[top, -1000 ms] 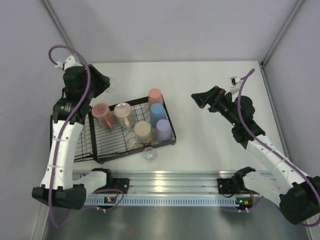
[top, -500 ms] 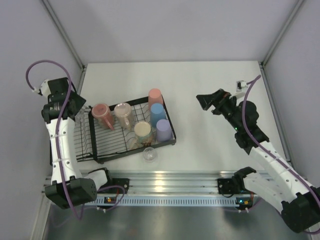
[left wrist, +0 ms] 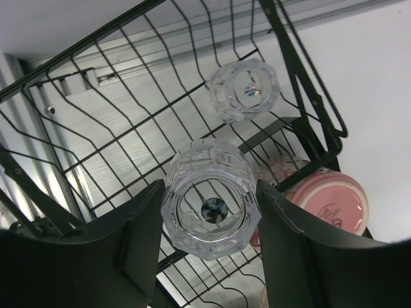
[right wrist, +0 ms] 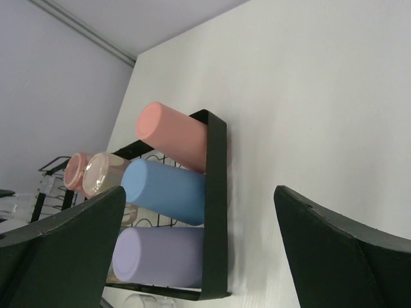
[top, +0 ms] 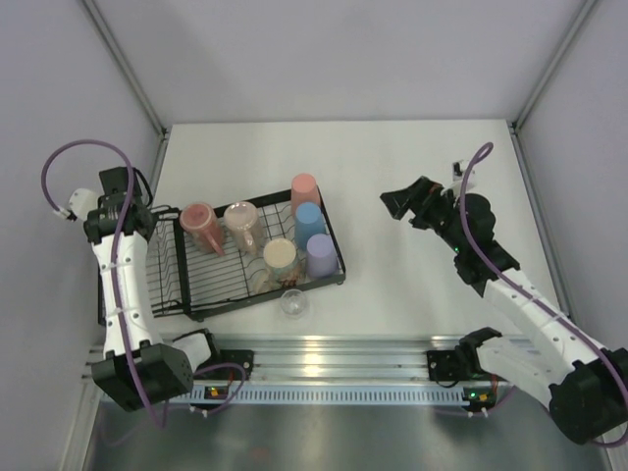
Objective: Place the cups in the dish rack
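Cups mostly sit in the rack (right wrist: 216,218) already: salmon (top: 305,186), blue (top: 310,218) and lavender (top: 320,253) tumblers lie in a row at its right end. A cream mug (top: 280,257) and two pink mugs (top: 199,224) (top: 241,224) are toward the middle.

My left gripper (left wrist: 210,231) is clamped on a clear glass (left wrist: 209,199). The glass fills the gap between my fingers at the centre of the wrist view, with the rack wires behind it. Through those wires, higher in the frame, I see another glass (left wrist: 244,90). A pink mug (left wrist: 327,199) shows at lower right.

In the top view a glass (top: 293,302) stands on the table (top: 392,157), just below the rack's lower edge.

My right gripper (top: 397,208) hangs spread wide and empty over bare table, well to the right of the rack.
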Tool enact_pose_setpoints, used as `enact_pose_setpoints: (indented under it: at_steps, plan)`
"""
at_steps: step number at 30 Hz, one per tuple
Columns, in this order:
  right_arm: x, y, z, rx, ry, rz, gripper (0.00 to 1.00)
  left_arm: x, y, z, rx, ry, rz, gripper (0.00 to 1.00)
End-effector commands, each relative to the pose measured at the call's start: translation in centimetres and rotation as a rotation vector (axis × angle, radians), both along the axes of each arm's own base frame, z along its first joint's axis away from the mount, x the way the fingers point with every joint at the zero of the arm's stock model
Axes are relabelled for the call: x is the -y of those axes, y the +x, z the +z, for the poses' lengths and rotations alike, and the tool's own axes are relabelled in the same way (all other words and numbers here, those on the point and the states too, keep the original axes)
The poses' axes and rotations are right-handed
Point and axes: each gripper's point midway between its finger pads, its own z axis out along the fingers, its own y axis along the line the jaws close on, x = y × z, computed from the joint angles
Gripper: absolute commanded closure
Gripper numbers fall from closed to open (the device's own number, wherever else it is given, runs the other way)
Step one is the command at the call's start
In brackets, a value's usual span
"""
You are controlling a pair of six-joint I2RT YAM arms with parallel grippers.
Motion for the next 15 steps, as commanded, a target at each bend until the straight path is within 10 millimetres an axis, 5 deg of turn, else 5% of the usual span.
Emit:
enact_pose_setpoints:
  at_steps: [1,15]
  plan:
    - [0.0,0.4,0.9,0.014,-0.011,-0.003,0.01,-0.9,-1.7,-0.7,-0.020,0.011,0.118,1.00]
    - [-0.6,0.8,-0.3,-0.020,-0.021,0.023,0.01,-2.6,-2.7,-1.9,0.014,0.091,0.232,1.00]
